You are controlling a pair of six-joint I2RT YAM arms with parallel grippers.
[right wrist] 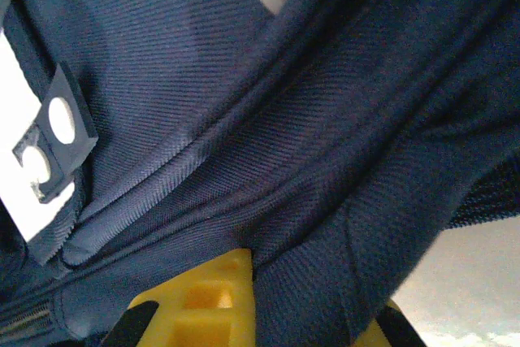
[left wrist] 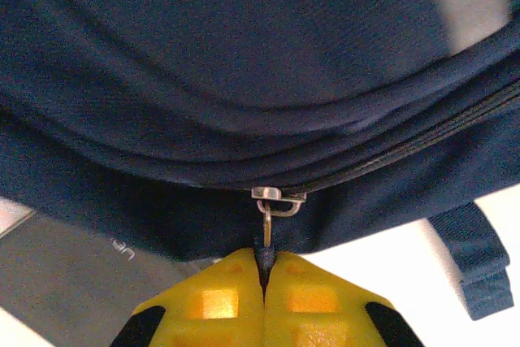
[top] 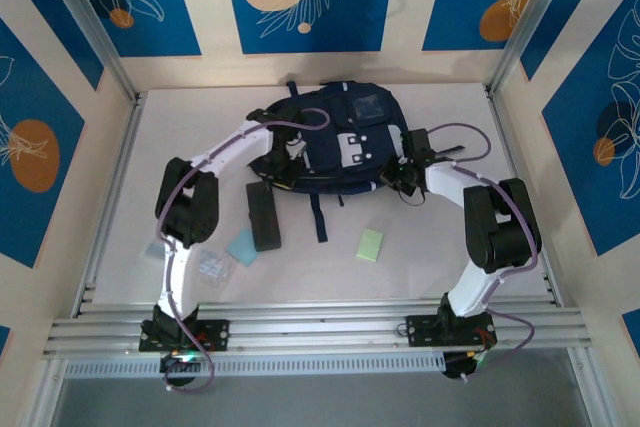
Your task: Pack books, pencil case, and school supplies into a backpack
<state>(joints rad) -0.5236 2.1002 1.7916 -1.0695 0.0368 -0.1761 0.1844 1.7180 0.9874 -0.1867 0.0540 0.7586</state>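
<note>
1. Lying flat at the far middle of the table (top: pixel 450 247), the backpack (top: pixel 335 142) sits between the 2 arms, with its straps trailing toward the near edge.
2. The left gripper (top: pixel 283 169) is at the pack's near-left edge. In the left wrist view its yellow fingers (left wrist: pixel 211 302) are pressed together with no gap, clenched on the lower end of the zipper pull (left wrist: pixel 268 221).
3. The pull hangs from a slider on the closed zipper line, straight above the fingertips, and blue fabric (left wrist: pixel 244 79) bulges over it.
4. The right gripper (top: pixel 405 175) is at the pack's right edge. In the right wrist view a thick fold of blue fabric (right wrist: pixel 325 225) runs down between its yellow fingers (right wrist: pixel 207 294), so the jaws are clamped on the backpack itself. The right finger is largely covered by cloth.
5. The pencil case (top: pixel 264 215) lies just near of the left gripper, apart from the pack.
6. A light blue pad (top: pixel 242 245) lies just near-left of the case, with a clear piece (top: pixel 212 265) beside it.
7. A pale green pad (top: pixel 371 244) lies alone, near-right of the straps.
</note>
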